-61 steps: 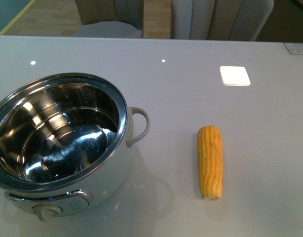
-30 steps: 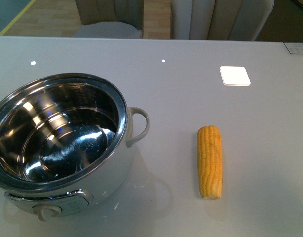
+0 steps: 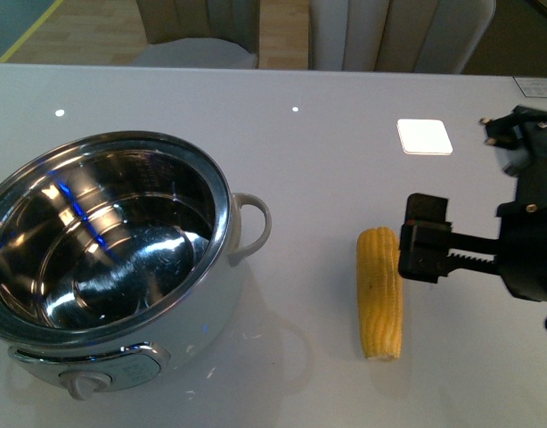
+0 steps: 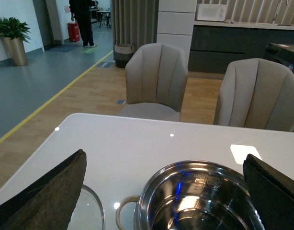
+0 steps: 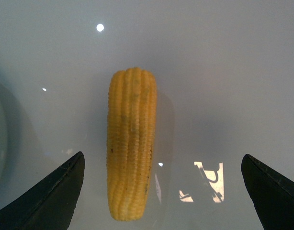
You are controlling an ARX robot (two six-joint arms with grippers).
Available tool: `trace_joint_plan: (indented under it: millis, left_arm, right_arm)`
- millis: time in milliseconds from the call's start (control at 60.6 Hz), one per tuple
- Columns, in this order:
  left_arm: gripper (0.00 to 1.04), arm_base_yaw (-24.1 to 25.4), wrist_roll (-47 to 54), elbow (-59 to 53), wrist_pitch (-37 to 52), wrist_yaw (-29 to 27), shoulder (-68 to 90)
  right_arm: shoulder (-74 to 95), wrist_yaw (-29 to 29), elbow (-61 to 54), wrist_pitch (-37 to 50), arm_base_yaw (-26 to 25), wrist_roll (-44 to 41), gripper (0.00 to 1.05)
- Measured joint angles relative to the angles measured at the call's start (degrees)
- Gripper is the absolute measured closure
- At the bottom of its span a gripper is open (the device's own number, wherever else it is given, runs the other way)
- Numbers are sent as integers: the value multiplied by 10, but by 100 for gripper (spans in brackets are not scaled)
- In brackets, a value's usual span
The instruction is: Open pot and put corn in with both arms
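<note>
The white pot [image 3: 202, 330] stands open at the front left, its steel inside empty, its loop handle [image 3: 253, 227] pointing toward the corn. The yellow corn [image 3: 380, 292] lies flat on the table to its right. My right gripper [image 3: 421, 239] reaches in from the right, open, just beside the cob's far end. In the right wrist view the corn [image 5: 131, 143] lies between the spread fingers, nearer one of them, with the gripper [image 5: 162, 155] empty. My left gripper [image 4: 163, 158] is open, held back from the pot [image 4: 152, 191], and does not show in the front view.
A glass lid [image 4: 92, 211] lies on the table beside the pot in the left wrist view. A bright square reflection [image 3: 424, 136] is on the tabletop at the back right. Chairs [image 3: 398, 36] stand behind the table's far edge.
My right arm has come into the front view from the right, and its gripper is now beside the corn. The pot and the corn have not moved.
</note>
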Motion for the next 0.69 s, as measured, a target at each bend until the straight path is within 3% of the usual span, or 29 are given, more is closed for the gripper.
trace_joint_plan:
  millis: [692]
  left_arm:
    - [7,0,0,0,0,0,0]
  right_arm:
    - [223,15,144,20,14,-13,9]
